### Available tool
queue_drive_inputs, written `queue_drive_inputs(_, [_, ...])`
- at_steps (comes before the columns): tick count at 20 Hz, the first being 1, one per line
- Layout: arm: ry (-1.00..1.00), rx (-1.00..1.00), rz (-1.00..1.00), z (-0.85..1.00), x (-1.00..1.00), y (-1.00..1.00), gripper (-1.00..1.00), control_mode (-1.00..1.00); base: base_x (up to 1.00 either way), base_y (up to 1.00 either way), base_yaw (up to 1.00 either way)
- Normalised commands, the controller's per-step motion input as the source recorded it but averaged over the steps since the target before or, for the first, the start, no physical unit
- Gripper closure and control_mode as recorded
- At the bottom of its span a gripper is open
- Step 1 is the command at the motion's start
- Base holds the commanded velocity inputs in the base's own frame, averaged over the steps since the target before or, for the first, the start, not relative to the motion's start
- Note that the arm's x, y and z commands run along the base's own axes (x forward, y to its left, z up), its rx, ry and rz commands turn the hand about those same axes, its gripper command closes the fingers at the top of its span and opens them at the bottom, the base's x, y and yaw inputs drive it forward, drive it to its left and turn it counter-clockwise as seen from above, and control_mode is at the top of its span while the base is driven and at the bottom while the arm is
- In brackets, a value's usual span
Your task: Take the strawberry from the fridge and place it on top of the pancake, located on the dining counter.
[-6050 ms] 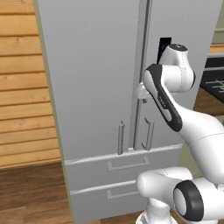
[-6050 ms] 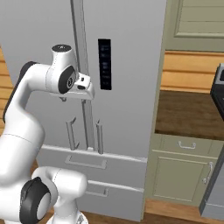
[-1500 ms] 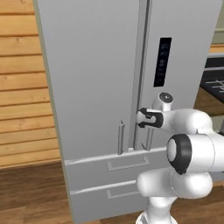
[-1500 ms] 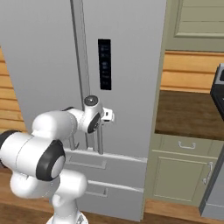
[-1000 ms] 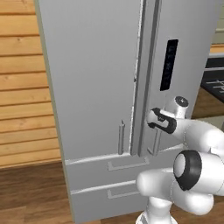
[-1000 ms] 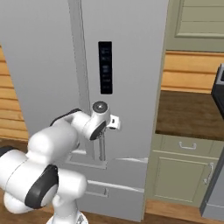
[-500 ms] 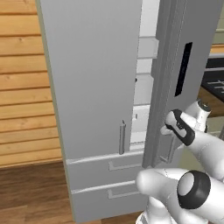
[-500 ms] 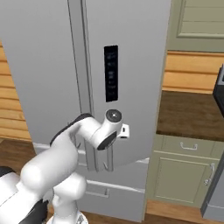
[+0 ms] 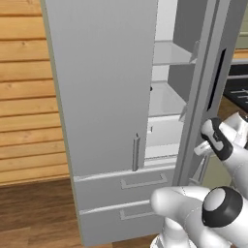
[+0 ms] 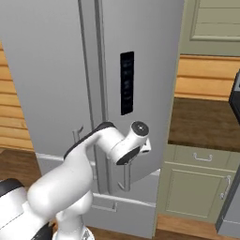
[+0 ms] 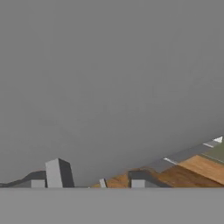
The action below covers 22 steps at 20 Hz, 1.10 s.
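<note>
no readable text, fridge [image 10: 140, 70] door's dark panel [image 10: 126, 83] too blurred to read

The robot's arm [image 10: 70, 183] is built of smooth, glossy white rounded shells, fat and tubular, joined by dark grey to black bands at the joints. One joint cap [image 9: 221, 206] is a round dark disc with a paler grey centre. Near the wrist [image 10: 133, 140] a white housing carries a circular grey-ringed cap and a curved black strip. The end effector [image 11: 97, 179] ends in two small blocky dark grey fingertips [image 11: 57, 173] with squared tops and lighter faces.
</note>
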Motion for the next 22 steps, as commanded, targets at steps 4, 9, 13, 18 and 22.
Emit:
queue_drive_inputs(4, [-0.02, 0.07, 0.0, 0.56, -0.17, -0.32, -1.0, -1.0, 0.0, 0.0, 0.0])
queue_drive_inputs(9, [-0.03, 0.07, 0.0, 0.93, -0.55, -0.01, -1.0, -1.0, 0.0, 0.0, 0.0])
queue_drive_inputs(13, [-0.07, 0.01, 0.0, 0.78, -0.72, 0.04, -1.0, -1.0, 0.0, 0.0, 0.0])
queue_drive_inputs(18, [-0.09, -0.01, -0.05, 0.83, -0.84, 0.2, -1.0, -1.0, 0.0, 0.0, 0.0])
queue_drive_inputs(22, [0.0, -0.06, -0.09, 0.73, -0.85, 0.48, -1.0, -1.0, 0.0, 0.0, 0.0])
